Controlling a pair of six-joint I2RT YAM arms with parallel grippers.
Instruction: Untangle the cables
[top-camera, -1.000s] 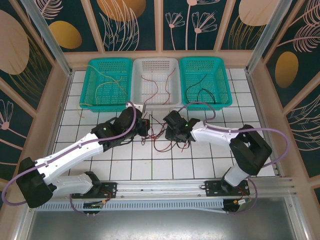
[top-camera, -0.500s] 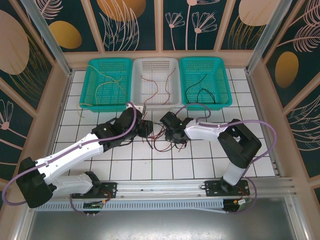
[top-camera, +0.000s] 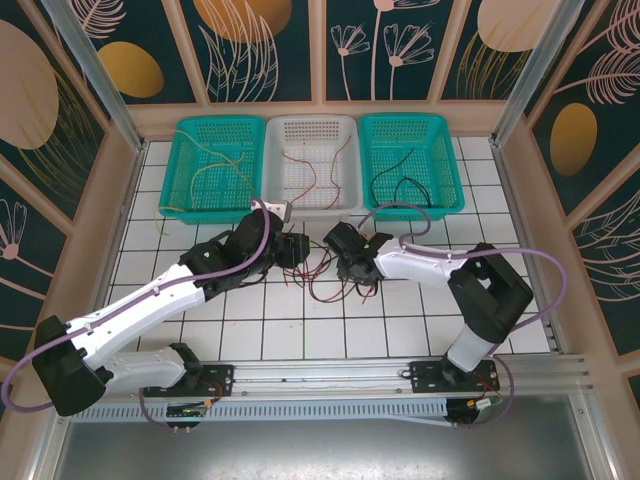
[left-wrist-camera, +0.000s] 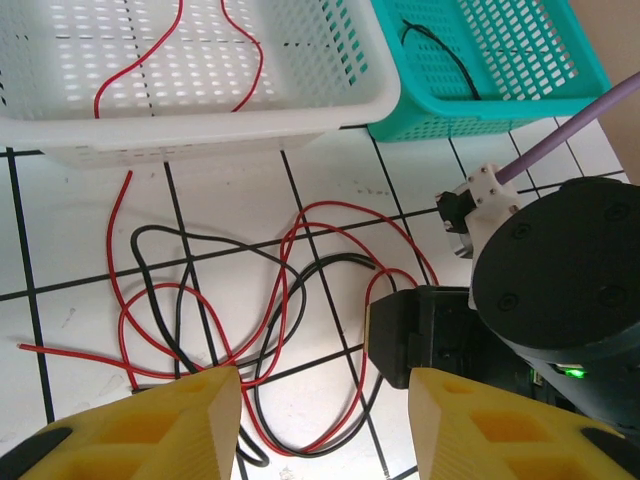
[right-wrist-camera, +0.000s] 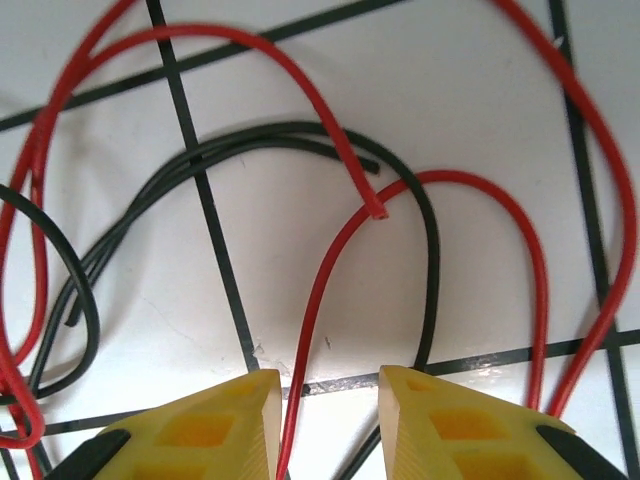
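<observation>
Your left arm (top-camera: 150, 300) and right arm (top-camera: 425, 262) wear white shells between black joints, each on a black base bracket (top-camera: 205, 380). A thin purple-grey hose (left-wrist-camera: 570, 138) loops along each. Your left hand (left-wrist-camera: 322, 400) and right hand (right-wrist-camera: 328, 400) carry blocky yellow fingers (left-wrist-camera: 150, 420) with recessed pockets. The right wrist housing (left-wrist-camera: 560, 260) is round, black, screw-dotted, with a green light.
</observation>
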